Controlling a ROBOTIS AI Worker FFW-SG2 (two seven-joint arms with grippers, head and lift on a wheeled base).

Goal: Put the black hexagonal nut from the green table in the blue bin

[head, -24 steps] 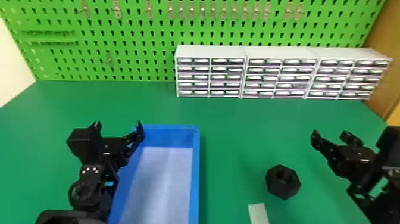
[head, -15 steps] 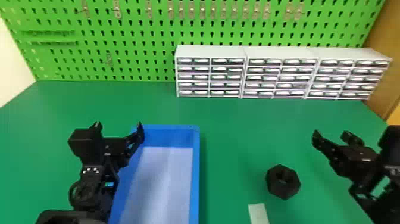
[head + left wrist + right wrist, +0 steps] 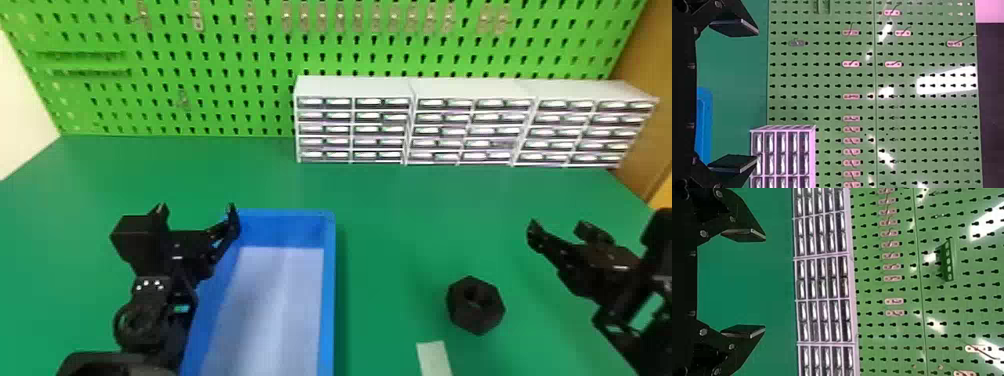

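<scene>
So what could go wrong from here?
The nut lies uncovered on the table, so the open right claw could nudge it coming down off-centre. Its corners may slip in a skewed grip. The left claw, by the bin's left edge, might obstruct the drop.

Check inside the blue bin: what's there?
Bin: pale bottom, nothing on the visible part. Left hand hides some of the left side; near end is out of frame.

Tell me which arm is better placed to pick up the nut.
Right, I'd judge: the right gripper, open, hangs just beyond the black hexagonal nut on its side of the table, while the left gripper is across the blue bin.
</scene>
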